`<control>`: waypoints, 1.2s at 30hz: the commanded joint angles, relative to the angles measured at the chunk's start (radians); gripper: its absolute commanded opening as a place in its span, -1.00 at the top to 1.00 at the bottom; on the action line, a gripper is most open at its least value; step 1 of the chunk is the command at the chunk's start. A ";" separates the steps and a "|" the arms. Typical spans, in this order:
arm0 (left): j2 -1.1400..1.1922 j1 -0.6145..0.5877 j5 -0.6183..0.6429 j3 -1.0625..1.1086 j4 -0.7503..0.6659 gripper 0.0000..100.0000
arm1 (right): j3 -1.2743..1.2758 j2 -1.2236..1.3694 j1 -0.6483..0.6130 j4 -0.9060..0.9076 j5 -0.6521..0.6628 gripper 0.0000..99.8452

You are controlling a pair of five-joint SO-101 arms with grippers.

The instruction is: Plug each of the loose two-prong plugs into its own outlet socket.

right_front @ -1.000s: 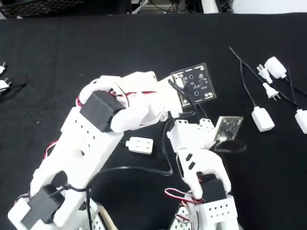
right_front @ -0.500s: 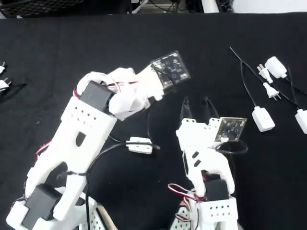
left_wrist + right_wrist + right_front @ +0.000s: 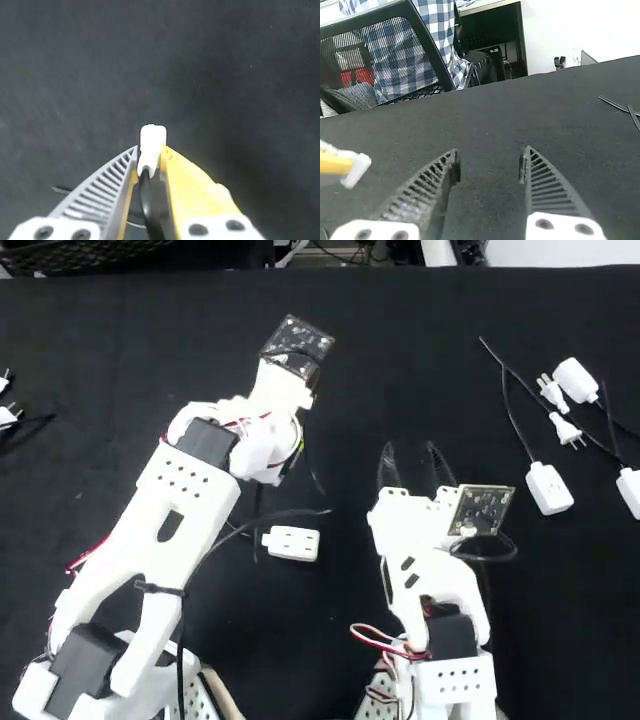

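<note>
The left gripper (image 3: pixel 151 156) is clenched on a white plug (image 3: pixel 151 140), and the plug's black cord (image 3: pixel 150 210) runs back between the fingers. The prongs cannot be seen. The plug hangs over the black table (image 3: pixel 120 330). From above, that arm's wrist sits beyond the white socket block (image 3: pixel 291 542), on the side away from the arm bases, so plug and block are apart. The right gripper (image 3: pixel 412 464) is released and holds nothing, near the block on its right.

I judge the step in hand to be bringing a plug to a socket. Next, the prongs need turning toward the block's slots and lining up before any push.

Counted:
- One socket block.
- One held plug.
- Far right of the block, two loose plugs (image 3: pixel 565 430) and three white boxes (image 3: pixel 548 488) on cords.
- Far left of the block, two small plugs (image 3: pixel 8 418).
</note>
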 commanded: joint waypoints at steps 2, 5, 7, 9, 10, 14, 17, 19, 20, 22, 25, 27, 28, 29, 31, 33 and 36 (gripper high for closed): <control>-0.041 0.001 0.163 -0.016 0.087 0.94 | -0.004 -0.076 0.014 0.005 0.011 0.60; -0.041 0.001 0.166 -0.007 0.094 0.94 | -0.004 -0.076 0.014 0.005 0.011 0.60; -0.043 0.002 0.170 -0.010 0.095 0.94 | -0.004 -0.076 0.014 0.006 0.011 0.60; -0.058 0.005 0.172 -0.008 0.094 0.94 | -0.004 -0.076 0.014 0.008 0.011 0.60; -0.074 0.012 0.175 -0.005 0.092 0.94 | -0.004 -0.076 0.014 0.008 0.011 0.60; -0.144 0.107 0.275 0.042 0.095 0.94 | -0.004 -0.076 0.014 0.008 0.011 0.60; -0.198 0.157 0.287 0.105 0.084 0.94 | -0.004 -0.076 0.018 0.003 0.012 0.60; -0.216 0.165 0.292 0.148 0.055 0.94 | -0.004 -0.076 0.028 -0.003 0.014 0.60; -0.227 0.165 0.292 0.173 0.037 0.94 | -0.004 -0.076 0.044 -0.017 0.014 0.60; -0.236 0.151 0.293 0.199 0.018 0.94 | -0.004 -0.076 0.089 -0.034 0.009 0.60; -0.239 0.127 0.284 0.231 0.017 0.94 | -0.004 -0.076 0.120 -0.049 0.006 0.60; -0.242 0.120 0.281 0.266 0.017 0.94 | -0.004 -0.076 0.121 -0.049 0.006 0.60; -0.242 0.120 0.272 0.285 0.017 0.94 | -0.004 -0.076 0.121 -0.049 0.006 0.60; -0.242 0.120 0.249 0.305 0.015 0.94 | -0.004 -0.076 0.121 -0.049 0.006 0.60; -0.242 0.134 0.193 0.346 0.006 0.94 | -0.004 -0.076 0.121 -0.049 0.006 0.60; -0.242 0.165 0.173 0.381 -0.018 0.94 | -0.004 -0.076 0.121 -0.049 0.008 0.60; -0.244 0.200 0.183 0.420 -0.064 0.94 | -0.004 -0.076 0.120 -0.049 0.009 0.60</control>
